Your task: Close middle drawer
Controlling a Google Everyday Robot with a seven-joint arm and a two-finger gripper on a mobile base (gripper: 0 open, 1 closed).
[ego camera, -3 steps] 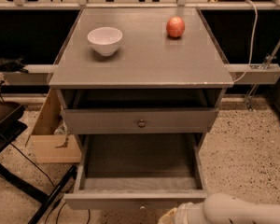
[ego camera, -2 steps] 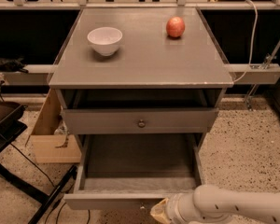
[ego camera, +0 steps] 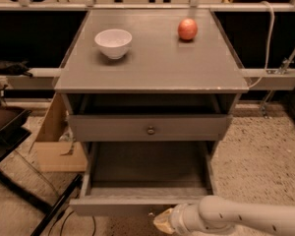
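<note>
The middle drawer (ego camera: 123, 205) of the grey cabinet is pulled far out towards me. Its plain grey tray (ego camera: 147, 168) is empty, and its front panel runs along the bottom of the camera view. Its knob is mostly hidden at the panel's lower edge. My gripper (ego camera: 163, 221) is at the end of the white arm (ego camera: 246, 219), which comes in from the bottom right. It sits just below and in front of the middle of the drawer's front panel, close to it or touching it.
A narrower grey drawer (ego camera: 113, 128) with a round knob (ego camera: 151, 130) sits above. On the cabinet top (ego camera: 152, 68) stand a white bowl (ego camera: 113, 42) and a red apple (ego camera: 187, 29). A cardboard box (ego camera: 54, 141) and a black frame (ego camera: 19, 181) are at the left.
My arm has moved left and down, bringing the gripper from the bottom right to the middle of the drawer front. The drawer has not visibly moved.
</note>
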